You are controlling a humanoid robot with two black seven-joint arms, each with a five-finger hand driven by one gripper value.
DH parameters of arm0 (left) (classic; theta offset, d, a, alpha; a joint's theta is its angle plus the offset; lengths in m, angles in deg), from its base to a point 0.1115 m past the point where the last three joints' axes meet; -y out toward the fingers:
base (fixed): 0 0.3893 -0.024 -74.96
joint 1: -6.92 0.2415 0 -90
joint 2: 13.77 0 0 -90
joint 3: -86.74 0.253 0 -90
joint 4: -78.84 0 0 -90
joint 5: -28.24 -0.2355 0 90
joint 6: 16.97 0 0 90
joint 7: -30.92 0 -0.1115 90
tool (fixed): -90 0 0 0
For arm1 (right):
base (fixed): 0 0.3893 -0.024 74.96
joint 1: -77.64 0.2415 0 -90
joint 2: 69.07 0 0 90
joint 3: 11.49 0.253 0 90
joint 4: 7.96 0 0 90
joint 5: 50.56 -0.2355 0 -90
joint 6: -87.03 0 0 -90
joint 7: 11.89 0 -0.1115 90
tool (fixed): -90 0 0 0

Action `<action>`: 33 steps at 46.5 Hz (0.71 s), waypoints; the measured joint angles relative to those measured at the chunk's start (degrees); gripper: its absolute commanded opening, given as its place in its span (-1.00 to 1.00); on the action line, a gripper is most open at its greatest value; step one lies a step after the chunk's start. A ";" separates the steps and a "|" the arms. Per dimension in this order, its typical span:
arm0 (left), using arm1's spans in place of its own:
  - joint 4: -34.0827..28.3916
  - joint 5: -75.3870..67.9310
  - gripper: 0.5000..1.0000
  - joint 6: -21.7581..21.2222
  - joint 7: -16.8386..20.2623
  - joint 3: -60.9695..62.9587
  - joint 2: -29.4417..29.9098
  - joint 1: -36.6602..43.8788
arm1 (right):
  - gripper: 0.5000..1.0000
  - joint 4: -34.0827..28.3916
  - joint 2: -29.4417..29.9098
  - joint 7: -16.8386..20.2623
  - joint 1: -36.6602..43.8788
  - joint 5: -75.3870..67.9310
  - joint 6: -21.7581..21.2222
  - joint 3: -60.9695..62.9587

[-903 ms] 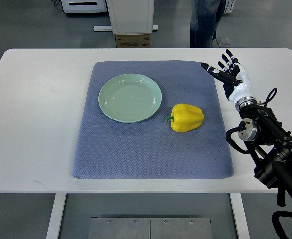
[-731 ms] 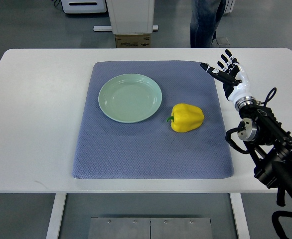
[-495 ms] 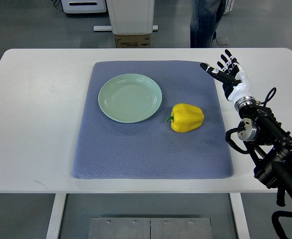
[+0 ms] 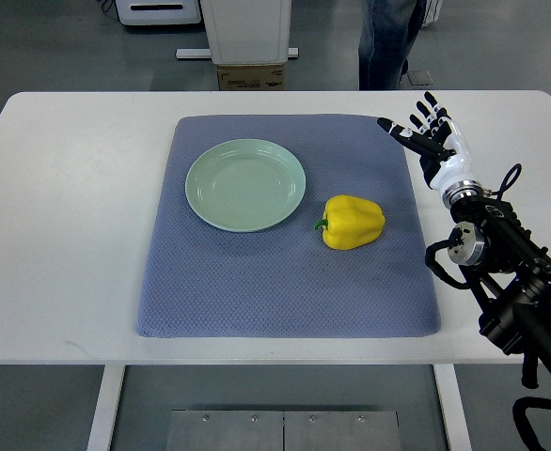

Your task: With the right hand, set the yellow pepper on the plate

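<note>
Right hand fingers spread, empty, at mat's 2 o'clock corner; pepper lies at plate's 4 o'clock.

Pepper on mat, right of plate.

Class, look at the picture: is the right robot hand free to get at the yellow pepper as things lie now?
Probably yes. The right robot hand is open at the mat's far right edge, and nothing lies between it and the yellow pepper, which sits alone beside the plate.
</note>
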 measured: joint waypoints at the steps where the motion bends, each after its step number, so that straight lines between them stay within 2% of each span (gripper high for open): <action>1: 0.01 0.00 1.00 0.00 0.00 0.00 0.00 0.00 | 1.00 0.00 0.00 0.00 0.00 0.00 0.00 -0.01; 18: 0.01 0.00 1.00 0.00 0.00 0.00 0.00 0.00 | 1.00 0.05 0.00 -0.04 0.05 0.00 0.00 0.02; 25: 0.00 0.00 1.00 0.00 0.00 0.00 0.00 0.00 | 1.00 0.00 0.00 -3.28 0.05 0.00 0.00 0.01; 33: 0.00 0.01 1.00 0.00 0.00 0.00 0.00 0.01 | 1.00 0.00 0.00 -3.68 0.12 0.00 0.00 -0.07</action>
